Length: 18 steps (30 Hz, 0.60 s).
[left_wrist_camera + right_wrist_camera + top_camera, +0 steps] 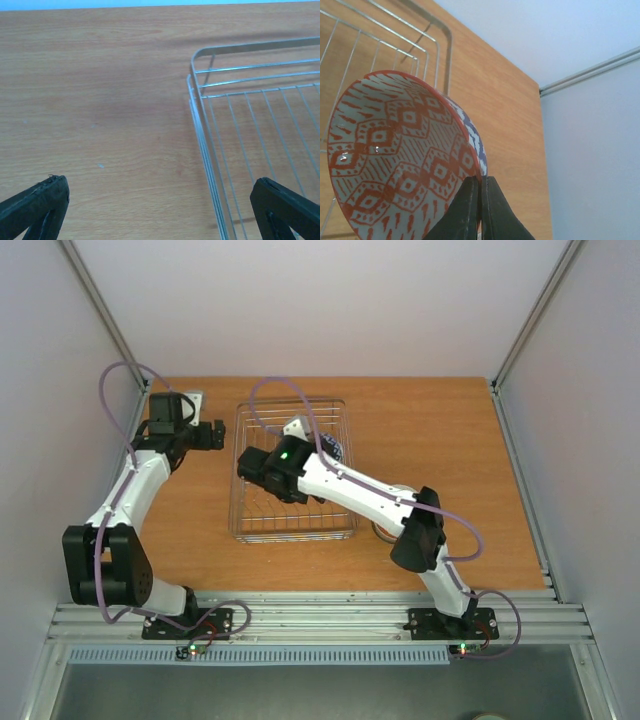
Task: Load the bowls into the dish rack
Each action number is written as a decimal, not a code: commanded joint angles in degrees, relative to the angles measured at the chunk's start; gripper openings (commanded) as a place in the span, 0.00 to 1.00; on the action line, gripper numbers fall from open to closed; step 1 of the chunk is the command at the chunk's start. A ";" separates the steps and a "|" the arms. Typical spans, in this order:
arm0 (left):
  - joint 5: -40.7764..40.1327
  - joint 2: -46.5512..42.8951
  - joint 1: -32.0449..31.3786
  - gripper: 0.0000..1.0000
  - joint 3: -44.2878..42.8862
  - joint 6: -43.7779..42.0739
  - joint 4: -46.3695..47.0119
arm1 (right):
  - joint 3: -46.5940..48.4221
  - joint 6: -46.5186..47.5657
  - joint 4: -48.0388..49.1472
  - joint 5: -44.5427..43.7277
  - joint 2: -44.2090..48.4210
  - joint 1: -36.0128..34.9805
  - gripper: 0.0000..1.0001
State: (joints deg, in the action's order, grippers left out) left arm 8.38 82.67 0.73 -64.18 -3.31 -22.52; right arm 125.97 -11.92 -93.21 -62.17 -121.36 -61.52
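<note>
The silver wire dish rack (243, 502) stands mid-table. My right gripper (481, 197) is shut on the rim of a red-patterned bowl (395, 160), held tilted on edge over the rack (446, 47). The bowl's outside has a blue-white zigzag and also shows in the top view (336, 450). In the top view the right wrist (285, 462) hangs over the rack and hides part of the held bowl. My left gripper (207, 433) is open and empty, its fingers (35, 205) in the air left of the rack.
A pale bowl rim (383, 531) shows on the table just right of the rack, mostly hidden under my right forearm. Enclosure walls with metal posts stand on both sides. Bare wood table (100, 100) lies left of the rack.
</note>
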 commanded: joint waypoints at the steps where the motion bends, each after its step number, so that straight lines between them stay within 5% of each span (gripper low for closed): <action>1: -6.21 -1.10 -0.29 0.99 -3.58 0.65 -2.38 | -0.50 -5.04 -12.49 -2.85 -0.16 -1.03 0.01; 9: -0.57 -1.61 -0.47 0.99 -3.65 1.21 -3.24 | -3.11 -7.94 -12.40 -0.07 0.52 -2.00 0.01; 14: 16.81 -0.51 -3.85 0.93 -3.02 1.84 -3.27 | 3.83 -5.32 -11.79 -0.43 2.56 -2.12 0.01; 18: 30.21 1.15 -6.57 0.93 -2.00 5.36 -1.03 | -3.36 7.68 6.95 3.77 11.76 -2.09 0.01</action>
State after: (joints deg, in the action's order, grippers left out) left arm 21.82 82.61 -3.66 -66.74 -1.52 -25.96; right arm 126.58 -14.81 -93.51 -59.48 -120.62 -63.13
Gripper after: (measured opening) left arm 0.929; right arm 0.030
